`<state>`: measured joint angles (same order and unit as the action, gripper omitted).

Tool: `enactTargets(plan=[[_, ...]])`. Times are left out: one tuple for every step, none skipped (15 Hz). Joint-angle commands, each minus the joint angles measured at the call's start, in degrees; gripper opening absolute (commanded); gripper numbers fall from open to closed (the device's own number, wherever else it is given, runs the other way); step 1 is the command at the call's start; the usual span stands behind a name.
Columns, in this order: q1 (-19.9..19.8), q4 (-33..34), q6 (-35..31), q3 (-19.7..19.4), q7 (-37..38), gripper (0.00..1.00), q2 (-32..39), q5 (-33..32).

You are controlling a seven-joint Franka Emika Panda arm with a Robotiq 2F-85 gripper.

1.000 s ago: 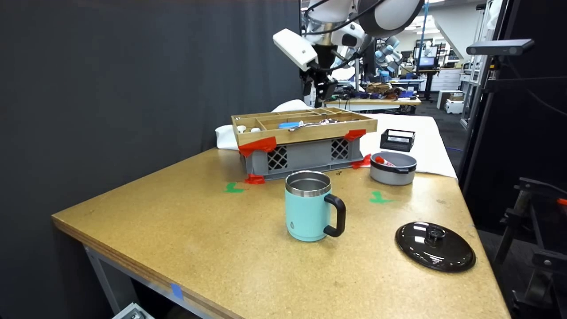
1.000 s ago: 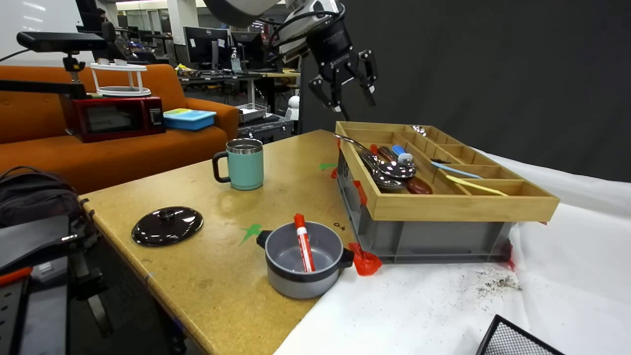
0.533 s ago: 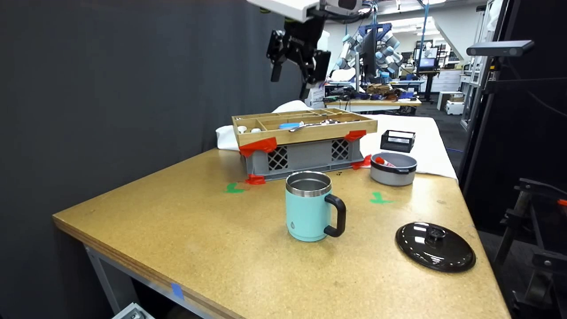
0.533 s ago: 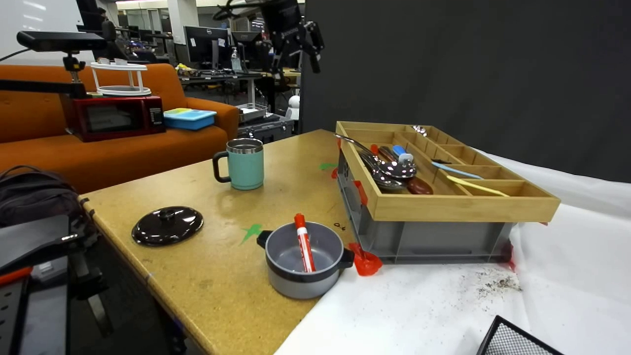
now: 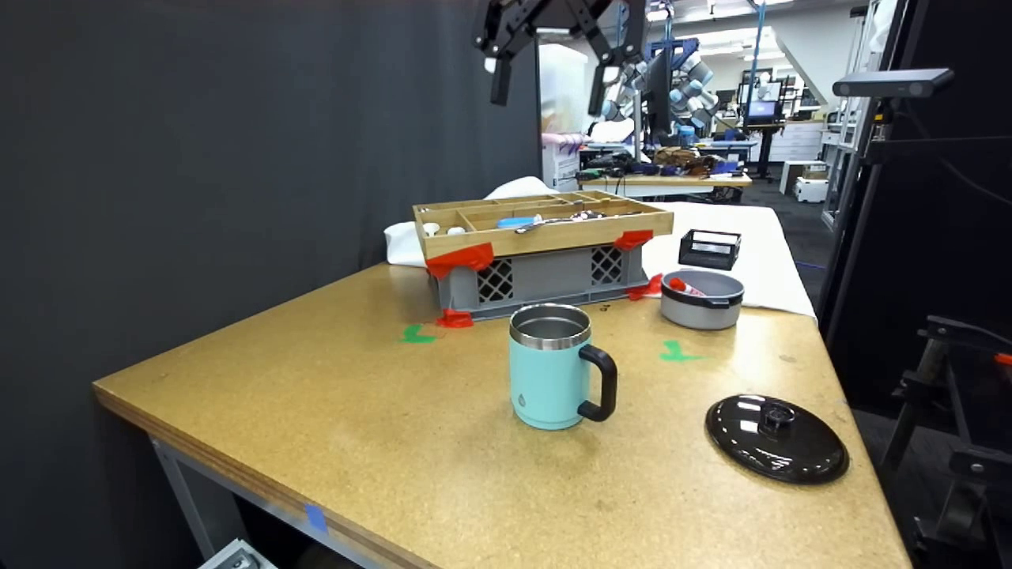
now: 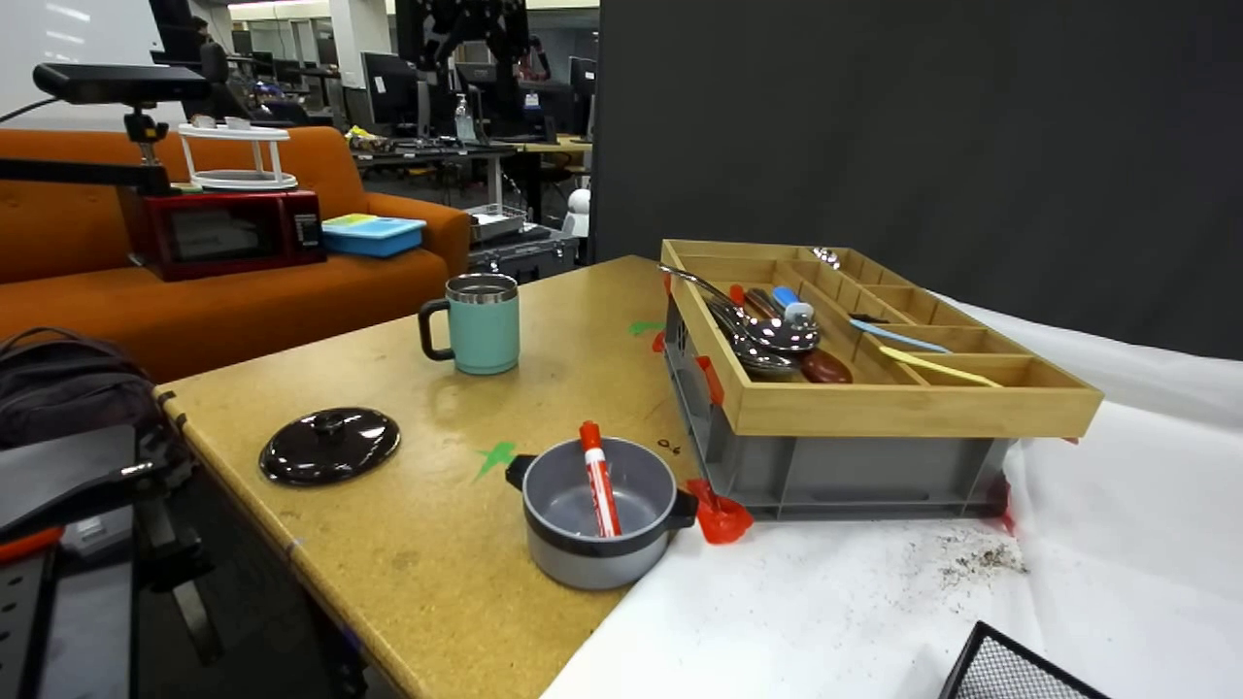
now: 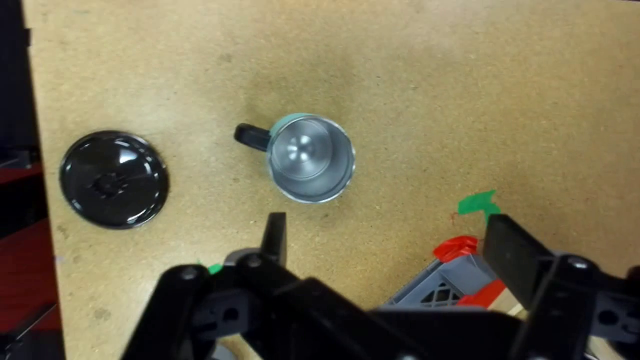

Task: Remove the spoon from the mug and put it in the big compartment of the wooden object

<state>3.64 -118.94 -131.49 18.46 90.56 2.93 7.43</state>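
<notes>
Gripper [image 5: 548, 95]: at the top edge of both exterior views, having just risen; jaws spread wide, nothing between them.
Rise: I read it as a retreat after release, with no grasp left to make.
Mug [image 5: 545, 387]: upright on the table [image 5: 316, 395]; the wrist view shows me bare steel inside, no spoon.
Spoon: I cannot single it out; I judge it to lie among the metal utensils [image 6: 777, 335] in the big compartment [image 6: 869, 364] of the wooden tray [image 6: 903, 412].
Utensil handle [image 6: 694, 279]: reaches over the tray's rim; a low pass might catch it.
Earlier frame: one second back, the gripper appears lower and near the tray; mug, tray and utensils lie the same in both.
</notes>
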Motion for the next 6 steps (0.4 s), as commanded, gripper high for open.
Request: enactTargets(plan=[[2.3, 1.0, 9.6, -4.4, -5.6, 1.00, -2.9, -0.1], [2.6, 1.4, 11.8, -5.0, -5.6, 1.00, -3.4, -1.3], [2.8, 1.6, 13.5, -5.4, -5.5, 1.00, -3.8, -2.4], [3.0, 1.8, 14.7, -5.7, -5.4, 1.00, -4.2, -3.2], [3.3, 1.8, 15.4, -5.8, -5.3, 1.00, -4.6, -4.1], [3.6, 1.6, 15.4, -5.8, -4.8, 1.00, -5.1, -5.1]])
